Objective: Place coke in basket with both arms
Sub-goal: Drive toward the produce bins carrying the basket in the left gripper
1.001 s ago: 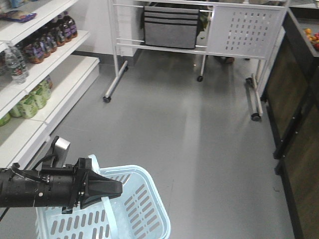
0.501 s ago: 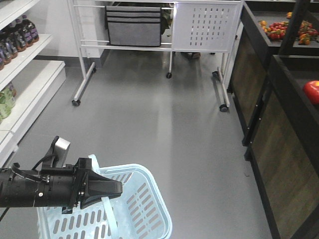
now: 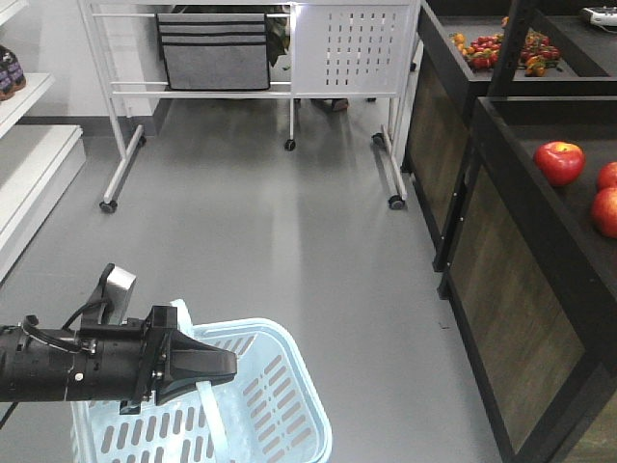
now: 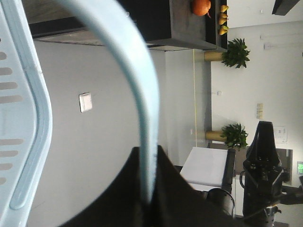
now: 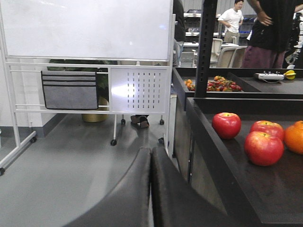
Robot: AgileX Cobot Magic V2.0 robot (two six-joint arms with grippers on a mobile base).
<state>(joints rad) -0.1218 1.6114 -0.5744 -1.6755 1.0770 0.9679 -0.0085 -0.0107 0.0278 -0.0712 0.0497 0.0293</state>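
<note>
Squarely inside left claw (image 3: 229, 365), basket handle (image 4: 135, 80).

1 basket (image 3: 308, 388), 3 red apples (image 5: 227, 125), 1 grey pouch (image 5: 69, 90), 2 potted plants (image 4: 235, 52)

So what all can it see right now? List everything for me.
basket: one, light blue, bottom left
handle: one, light blue, in left gripper
coke: none in view
apples: three, red, right stand
stands: two, black, right
small fruit: pile, red and yellow, far stand
rack: one, white, wheeled, back
pouch: one, grey, on rack
shelves: white, left
left gripper: one, black, shut on handle
right gripper: one, black, shut, empty
</note>
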